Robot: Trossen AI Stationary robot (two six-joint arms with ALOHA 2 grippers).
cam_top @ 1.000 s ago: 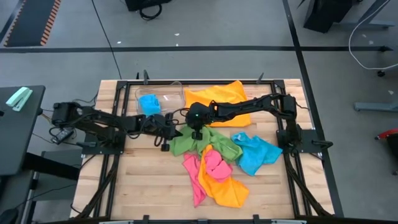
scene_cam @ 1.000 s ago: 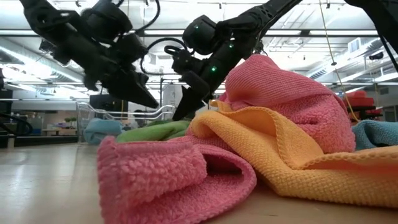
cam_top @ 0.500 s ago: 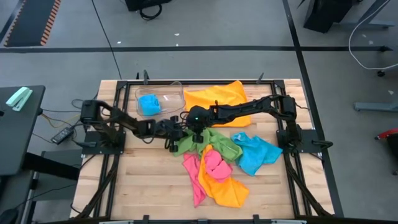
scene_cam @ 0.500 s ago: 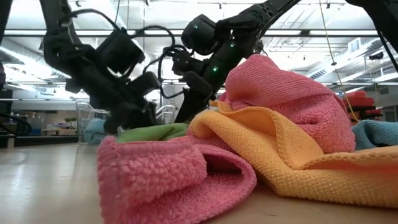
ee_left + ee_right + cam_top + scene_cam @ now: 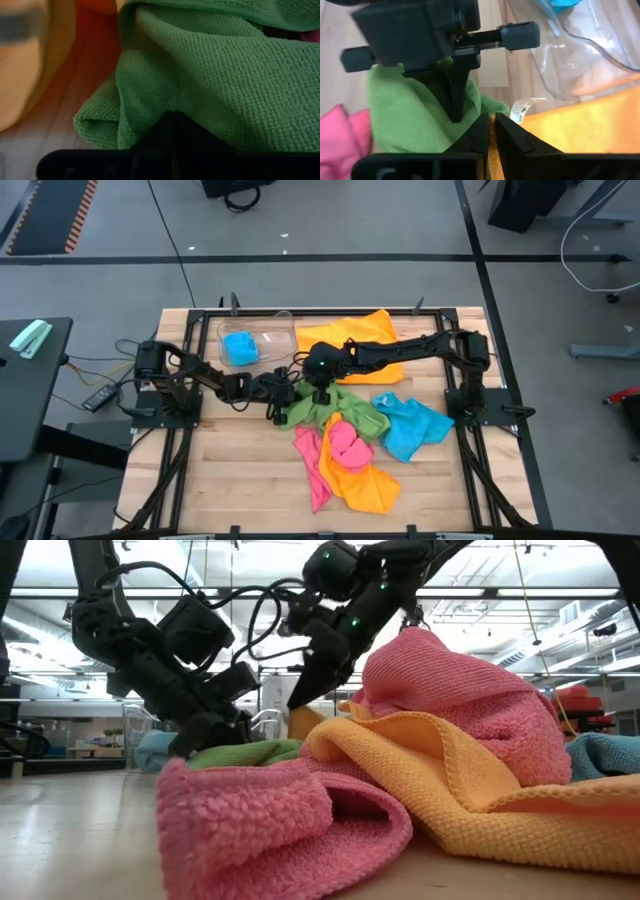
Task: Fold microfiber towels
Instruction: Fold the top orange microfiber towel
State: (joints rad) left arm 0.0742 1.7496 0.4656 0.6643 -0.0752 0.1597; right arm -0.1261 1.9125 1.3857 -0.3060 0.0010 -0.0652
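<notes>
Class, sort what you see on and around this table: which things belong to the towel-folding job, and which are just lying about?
Part of the job:
- green microfiber towel
- flat orange microfiber towel
- pink microfiber towel
- crumpled orange microfiber towel
- blue microfiber towel
- left gripper
- right gripper
- clear plastic bin

Just lying about:
- black handheld device

Two dark robot arms are reaching inward, their grippers meeting near the middle.

The left gripper (image 5: pixel 283 408) is lying low with its jaws pinched together. The right gripper (image 5: pixel 318 393) is hanging just beside it, pointing downward, its jaws pressed together too.
</notes>
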